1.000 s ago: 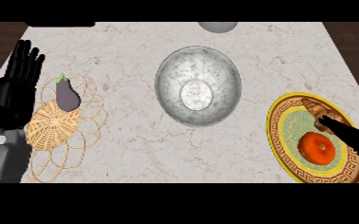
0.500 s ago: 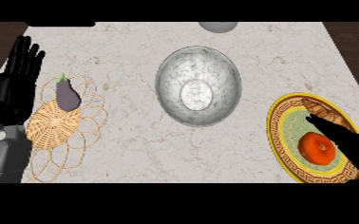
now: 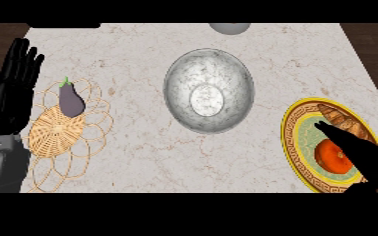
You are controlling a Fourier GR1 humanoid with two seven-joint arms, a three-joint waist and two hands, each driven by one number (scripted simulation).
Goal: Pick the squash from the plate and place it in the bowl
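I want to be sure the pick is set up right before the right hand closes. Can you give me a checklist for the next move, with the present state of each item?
1. Squash lies on the plate: ok.
2. Right hand is over the squash, fingers straight and not curled round it: ok, not yet grasping.
3. Contact between right hand and squash: cannot tell, the hand hides part of it.
4. Bowl is upright and nothing shows inside: ok.
5. Counter between plate and bowl is free of obstacles: ok.
6. Left hand rests open at the view's left edge, beside the eggplant on the woven mat, out of the way: ok.
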